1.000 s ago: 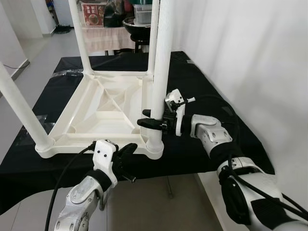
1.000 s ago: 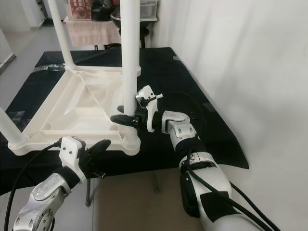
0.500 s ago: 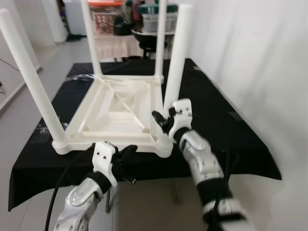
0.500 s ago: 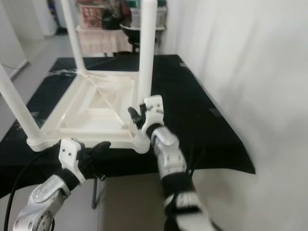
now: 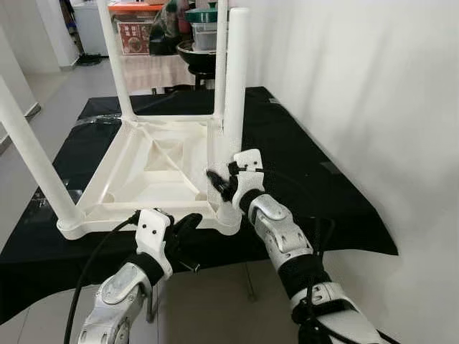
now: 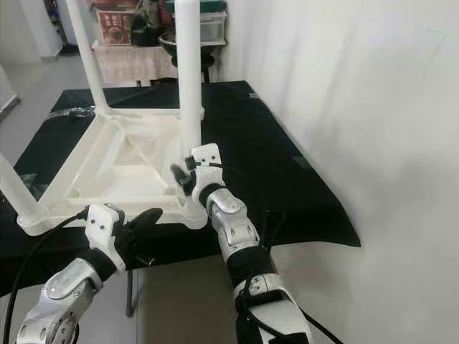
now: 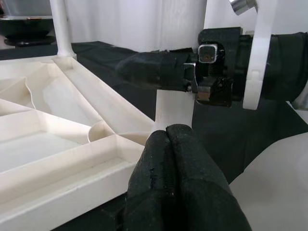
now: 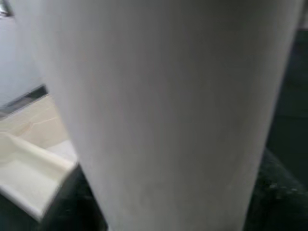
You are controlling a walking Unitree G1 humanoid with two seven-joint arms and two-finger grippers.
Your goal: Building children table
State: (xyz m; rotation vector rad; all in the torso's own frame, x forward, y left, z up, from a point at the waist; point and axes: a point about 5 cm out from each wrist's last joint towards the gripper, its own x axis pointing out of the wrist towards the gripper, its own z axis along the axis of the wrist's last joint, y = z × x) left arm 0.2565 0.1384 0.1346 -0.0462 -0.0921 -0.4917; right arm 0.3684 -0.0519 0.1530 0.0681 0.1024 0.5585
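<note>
The white children's table (image 5: 154, 168) lies upside down on the black-draped surface (image 5: 301, 165) so its sockets face up for the legs. My right gripper (image 5: 224, 185) is clasped around the near corner leg (image 5: 234, 93) low down, just above its socket, which I judge steadies it upright while it seats. My left gripper (image 5: 183, 228), fingers pressed together on nothing, hangs just before the tabletop's near rim, a little below my right jaws, ready to brace.
</note>
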